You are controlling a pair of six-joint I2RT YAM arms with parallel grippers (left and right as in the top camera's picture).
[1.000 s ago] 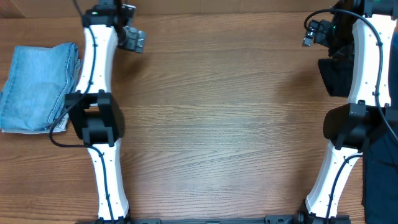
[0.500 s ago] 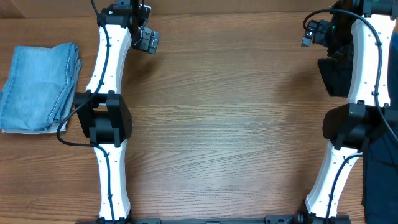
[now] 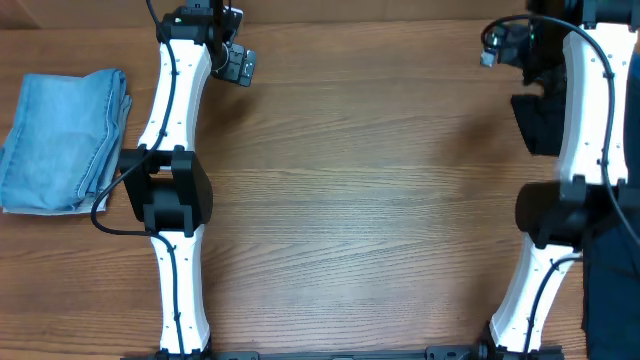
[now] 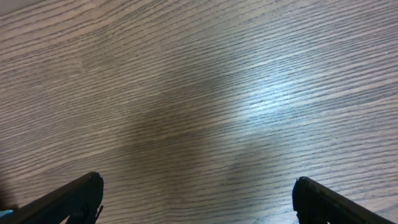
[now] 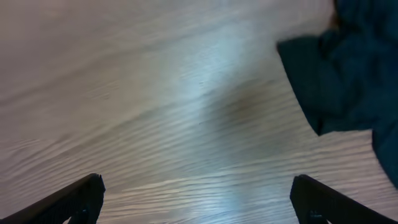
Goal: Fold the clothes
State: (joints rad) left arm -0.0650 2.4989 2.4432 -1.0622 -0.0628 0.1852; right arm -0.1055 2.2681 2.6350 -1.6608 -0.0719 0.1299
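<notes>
Jeans (image 3: 60, 140) lie folded flat at the left edge of the overhead frame. I judge they were set well aside to leave the middle of the table (image 3: 360, 200) free for the next piece. My left gripper (image 3: 235, 62) hangs at the upper left, near the far edge, with its fingers spread wide and holding nothing. Its wrist view shows only bare wood between them. My right gripper (image 3: 500, 45) sits at the upper right, likewise spread and empty, near the dark garment (image 3: 535, 125), which looks to me like the next thing to pick up. In the right wrist view that garment fills the upper right corner, blurred. From above, my right arm (image 3: 585, 120) covers much of it, so I cannot tell what kind of clothing it is or how it lies. More dark cloth (image 3: 610, 290) runs off the lower right edge, cut off.
</notes>
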